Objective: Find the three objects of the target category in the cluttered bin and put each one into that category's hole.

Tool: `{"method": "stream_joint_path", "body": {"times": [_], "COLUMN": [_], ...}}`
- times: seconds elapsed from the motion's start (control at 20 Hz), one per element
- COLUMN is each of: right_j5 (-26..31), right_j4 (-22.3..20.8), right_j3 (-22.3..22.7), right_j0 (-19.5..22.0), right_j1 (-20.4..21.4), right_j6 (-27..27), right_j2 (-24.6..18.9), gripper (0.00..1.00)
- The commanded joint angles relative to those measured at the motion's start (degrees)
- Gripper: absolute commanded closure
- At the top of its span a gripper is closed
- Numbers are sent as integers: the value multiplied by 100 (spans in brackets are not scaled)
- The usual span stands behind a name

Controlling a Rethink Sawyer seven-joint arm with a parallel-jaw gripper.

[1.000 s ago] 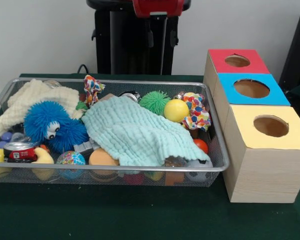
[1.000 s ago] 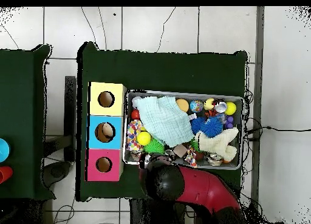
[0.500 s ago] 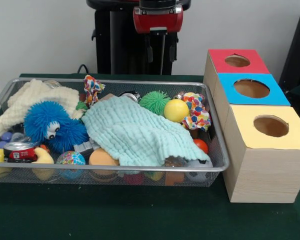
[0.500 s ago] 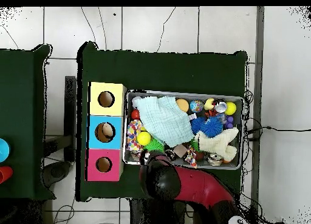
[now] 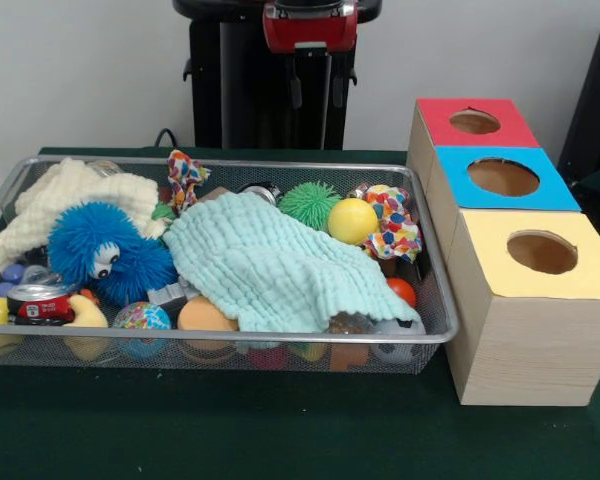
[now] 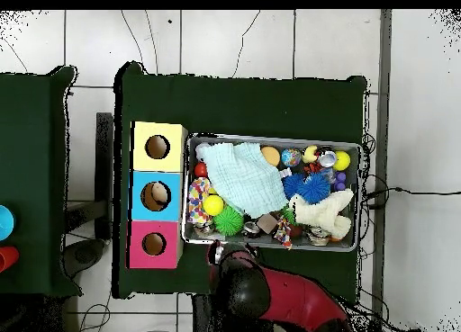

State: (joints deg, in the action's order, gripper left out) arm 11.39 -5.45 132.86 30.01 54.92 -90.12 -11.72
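Gripper [image 5: 315, 95] noted at 12 o'clock of the front view, lowered slightly against half a second ago. Fingers parted, nothing held. Arm [image 6: 288, 297] in the overhead view drawn back towards 6 o'clock, clear of the bin [image 5: 280, 342]. No object lifted; contents unmoved. Target category not determinable. Mint cloth [image 5: 270, 265] lying over the bin's centre, likely hiding items. Yellow ball [image 5: 353, 220] exposed at 2 o'clock of the bin. Row of boxes [image 5: 500, 340] at 3 o'clock. Judged: search not yet begun.

front view angled down, overhead straight down, sharing bin [image 5: 435, 330]
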Motion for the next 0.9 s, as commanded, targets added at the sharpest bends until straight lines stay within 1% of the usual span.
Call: {"method": "stream_joint_path", "body": {"times": [0.05,0.1,0.15,0.2,0.25,0.3,0.35,0.4,0.45,0.7,0.8,0.9], "right_j5": [-146,-134,-98,17,146,351,545,714,841,1355,1553,1640], "right_j4": [-87,-59,0,75,128,166,278,338,294,173,115,131], "right_j3": [762,864,983,1043,1030,905,790,583,293,-932,-1291,-1522], "right_j0": [29,36,104,96,77,15,23,29,-31,-170,-184,-222], "right_j1": [648,763,899,1059,1227,1359,1397,1335,1222,453,236,131], "right_j6": [-1004,-1016,-1003,-981,-913,-803,-719,-627,-551,-347,-226,-254], "right_j2": [101,100,-3,-26,-56,-44,-161,-273,-274,-373,-438,-445], "gripper": [0,0,0,0,0,0,0,0,0,0,0,0]}}
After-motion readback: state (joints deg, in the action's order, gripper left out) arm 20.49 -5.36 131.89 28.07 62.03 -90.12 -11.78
